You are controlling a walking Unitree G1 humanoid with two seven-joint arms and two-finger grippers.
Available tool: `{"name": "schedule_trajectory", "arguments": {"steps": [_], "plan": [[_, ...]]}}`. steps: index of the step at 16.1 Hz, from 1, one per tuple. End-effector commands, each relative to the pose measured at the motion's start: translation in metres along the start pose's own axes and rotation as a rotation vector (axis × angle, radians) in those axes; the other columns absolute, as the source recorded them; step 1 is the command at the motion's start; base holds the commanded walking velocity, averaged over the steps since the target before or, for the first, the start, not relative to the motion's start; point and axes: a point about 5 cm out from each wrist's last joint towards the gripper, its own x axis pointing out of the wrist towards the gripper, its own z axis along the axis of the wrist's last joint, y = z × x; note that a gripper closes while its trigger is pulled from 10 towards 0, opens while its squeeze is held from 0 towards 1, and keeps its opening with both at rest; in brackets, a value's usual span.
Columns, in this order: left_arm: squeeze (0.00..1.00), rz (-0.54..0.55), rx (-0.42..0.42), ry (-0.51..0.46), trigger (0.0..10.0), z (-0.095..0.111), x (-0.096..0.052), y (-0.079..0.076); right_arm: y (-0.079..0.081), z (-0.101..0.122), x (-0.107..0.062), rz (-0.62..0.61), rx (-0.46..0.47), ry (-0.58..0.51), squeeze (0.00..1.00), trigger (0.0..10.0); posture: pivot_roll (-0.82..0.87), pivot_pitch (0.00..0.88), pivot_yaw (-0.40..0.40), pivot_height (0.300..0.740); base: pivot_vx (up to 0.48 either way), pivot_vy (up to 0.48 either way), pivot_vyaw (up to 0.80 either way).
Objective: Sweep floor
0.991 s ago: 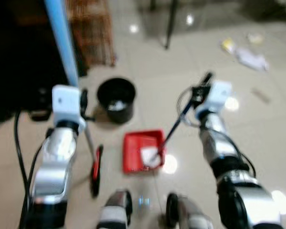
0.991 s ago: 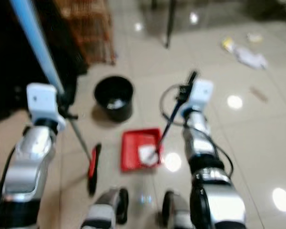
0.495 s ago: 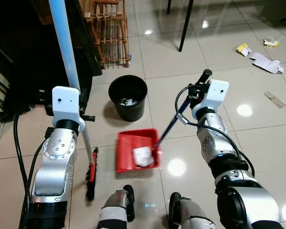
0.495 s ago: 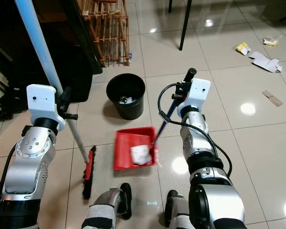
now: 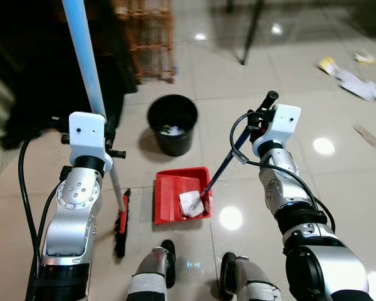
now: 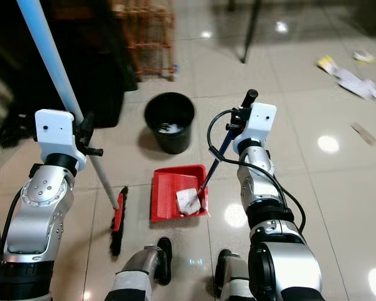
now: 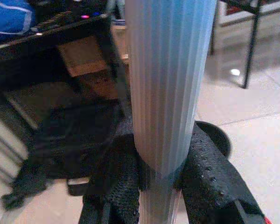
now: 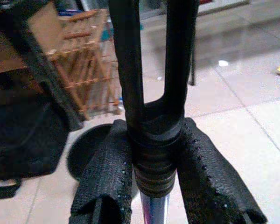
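Midway through a floor sweep, the left gripper [image 7: 161, 186] clamps the pale blue broom pole [image 5: 86, 75], its red-backed brush head [image 5: 121, 226] resting on the tiles at lower left of the frame. The right gripper [image 8: 154, 186] is closed around the black handle [image 8: 151, 93] of the red dustpan [image 5: 175, 191], lower centre, which carries a crumpled white wad [image 5: 191, 204]. A black bin [image 5: 172, 122] just above already holds some scraps. Judging by the paper litter [image 5: 354, 78] lying at upper right, emptying the pan and more sweeping remain.
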Motion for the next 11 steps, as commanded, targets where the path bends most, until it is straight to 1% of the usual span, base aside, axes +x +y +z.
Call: {"name": "schedule_trajectory", "arguments": {"steps": [1,4,6,9,11], "plan": [[0.00,0.022,0.021,-0.031,10.0,0.005,-0.001,0.005,0.005,0.003,0.001,0.024,0.011,-0.024,0.00,10.0,0.09,0.235,0.066,0.740,0.000,0.000,0.00],[0.00,0.018,0.023,-0.030,10.0,0.004,0.000,0.004,0.005,0.003,0.001,0.027,0.013,-0.018,0.00,10.0,0.08,0.228,0.066,0.740,0.000,0.000,0.00],[0.00,0.017,0.023,-0.031,10.0,0.004,0.001,0.003,0.002,0.004,0.002,0.020,0.002,-0.017,0.00,10.0,0.08,0.214,0.063,0.740,0.000,0.000,0.00],[0.00,0.025,0.027,-0.031,10.0,0.003,0.001,0.005,-0.013,0.012,0.004,-0.010,-0.039,-0.028,0.00,10.0,0.07,0.202,0.054,0.740,0.000,0.000,0.00],[0.00,0.032,0.029,-0.030,10.0,0.002,0.001,0.006,-0.031,0.016,0.004,-0.061,-0.071,-0.026,0.00,10.0,0.07,0.198,0.050,0.740,0.000,0.000,0.00]]}}
